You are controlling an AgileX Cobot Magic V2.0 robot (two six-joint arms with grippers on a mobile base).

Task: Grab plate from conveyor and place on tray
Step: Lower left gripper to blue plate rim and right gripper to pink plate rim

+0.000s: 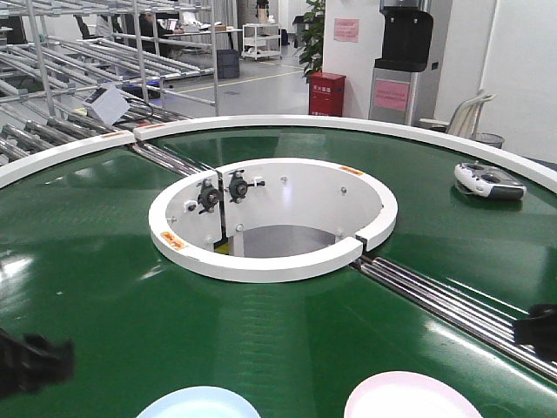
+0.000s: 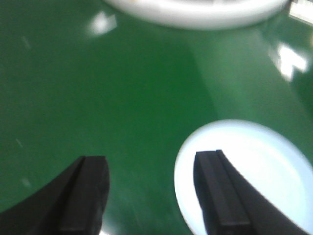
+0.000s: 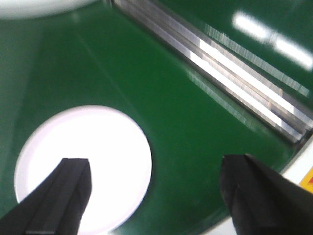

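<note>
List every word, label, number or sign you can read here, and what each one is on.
Nothing reads clearly.
Red cabinet: white characters, too small to read.
Pink wall notice: too small.
Pink dispenser notice: too small.
Orange ring sticker: too small.
Yellow label, right wrist view: cropped and blurred.

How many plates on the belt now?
2. Light-blue plate near edge, left of centre; pink plate near edge, right. Others may sit outside the frame.
</note>
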